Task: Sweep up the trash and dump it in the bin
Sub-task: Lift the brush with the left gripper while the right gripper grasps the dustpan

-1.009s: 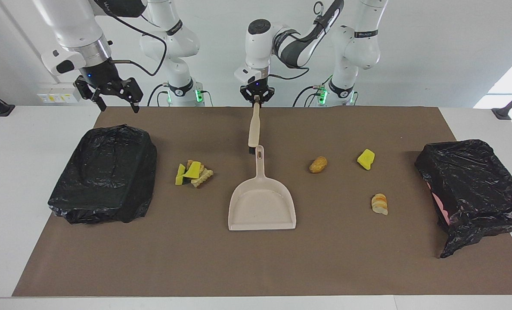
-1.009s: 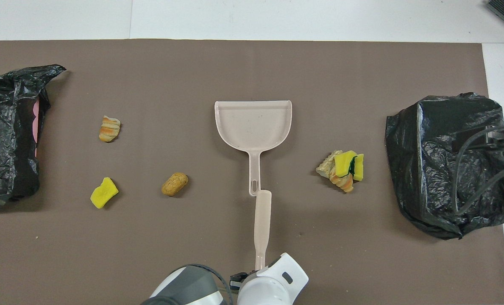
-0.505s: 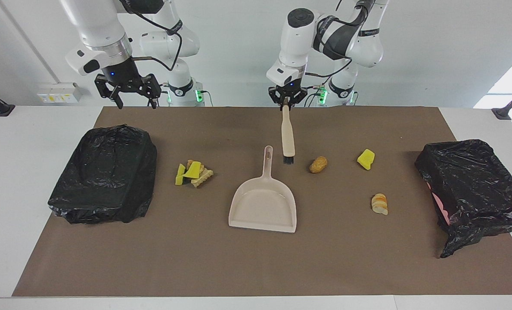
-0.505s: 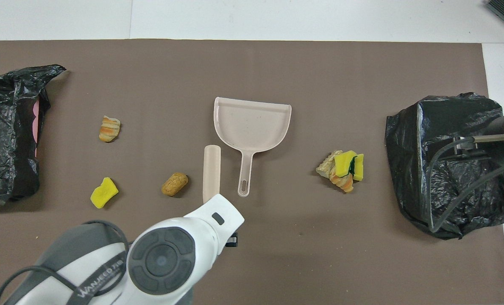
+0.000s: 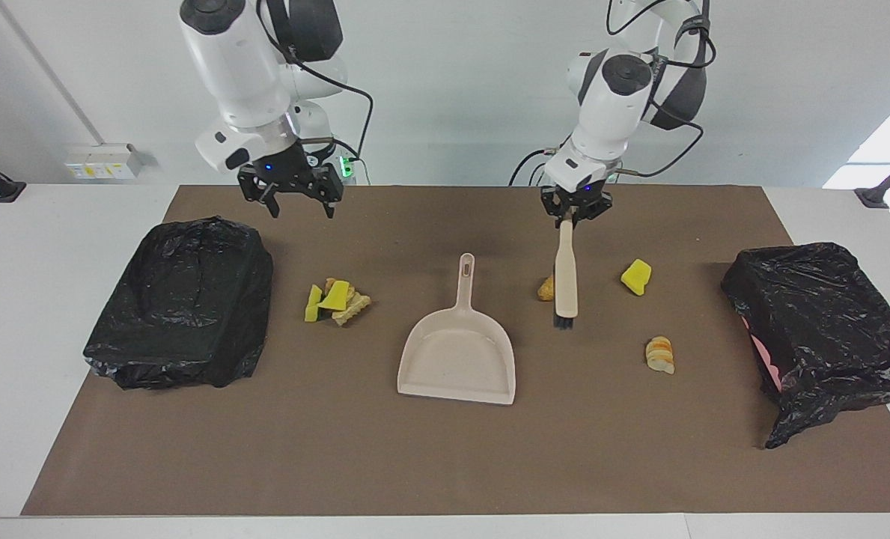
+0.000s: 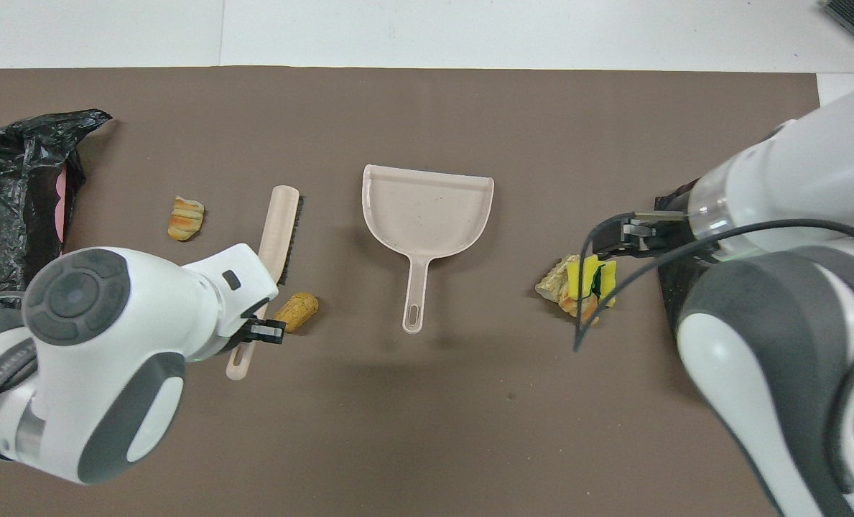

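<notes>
A: Where's the brush [image 5: 565,273]?
B: Clamped by its handle end in the left gripper [image 5: 575,212], held about level, bristles down, long axis running away from the robots; the brown lump [image 5: 545,288] sits just beside the bristles, dustpan [image 5: 457,355] side.
A: And the right gripper [image 5: 291,196]?
B: Fingers apart, empty, over the mat near the piled trash [image 5: 335,301]

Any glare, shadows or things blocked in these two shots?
Facing view: sheen on both black bags, faint shadow under the dustpan, brush partly covers the brown lump. Overhead view: the arms block much; one bag and the yellow chunk are hidden.
</notes>
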Robot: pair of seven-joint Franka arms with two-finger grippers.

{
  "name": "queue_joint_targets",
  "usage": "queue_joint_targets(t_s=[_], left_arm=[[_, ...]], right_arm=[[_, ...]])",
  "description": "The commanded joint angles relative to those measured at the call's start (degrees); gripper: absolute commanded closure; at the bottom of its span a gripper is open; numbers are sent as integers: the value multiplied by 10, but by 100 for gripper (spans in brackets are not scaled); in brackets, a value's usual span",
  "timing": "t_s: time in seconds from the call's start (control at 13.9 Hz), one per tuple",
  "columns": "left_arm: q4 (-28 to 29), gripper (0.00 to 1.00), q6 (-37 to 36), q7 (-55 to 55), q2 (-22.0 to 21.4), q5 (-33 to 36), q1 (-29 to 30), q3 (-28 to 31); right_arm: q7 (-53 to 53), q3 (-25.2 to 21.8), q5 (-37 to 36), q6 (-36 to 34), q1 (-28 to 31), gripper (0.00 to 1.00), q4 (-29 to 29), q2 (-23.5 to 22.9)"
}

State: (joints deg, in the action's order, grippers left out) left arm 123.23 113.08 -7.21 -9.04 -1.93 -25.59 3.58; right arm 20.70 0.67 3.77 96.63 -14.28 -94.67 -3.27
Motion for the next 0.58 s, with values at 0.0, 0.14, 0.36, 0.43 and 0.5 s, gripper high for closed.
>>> queue_joint_targets(t_s=[0.0, 0.14, 0.36, 0.43, 0.5], left_arm=[[-10, 100, 32, 96, 24, 4, 69, -9], [-10, 100, 62, 161, 42, 4, 105, -9], [-18, 100, 97, 256, 72, 6, 166, -9], [-30, 100, 102, 295, 89, 6, 191, -9], [-39, 100, 111, 333, 106, 6, 214, -9]], right_arm=[[98, -2, 34, 51, -54, 0, 5, -54], [209, -2, 46, 93, -110, 0, 7, -87], [258, -2, 94, 148, -160, 0, 10, -151], [267, -2, 90, 154, -180, 0, 10, -174], [280, -2, 85, 163, -193, 0, 11, -191]])
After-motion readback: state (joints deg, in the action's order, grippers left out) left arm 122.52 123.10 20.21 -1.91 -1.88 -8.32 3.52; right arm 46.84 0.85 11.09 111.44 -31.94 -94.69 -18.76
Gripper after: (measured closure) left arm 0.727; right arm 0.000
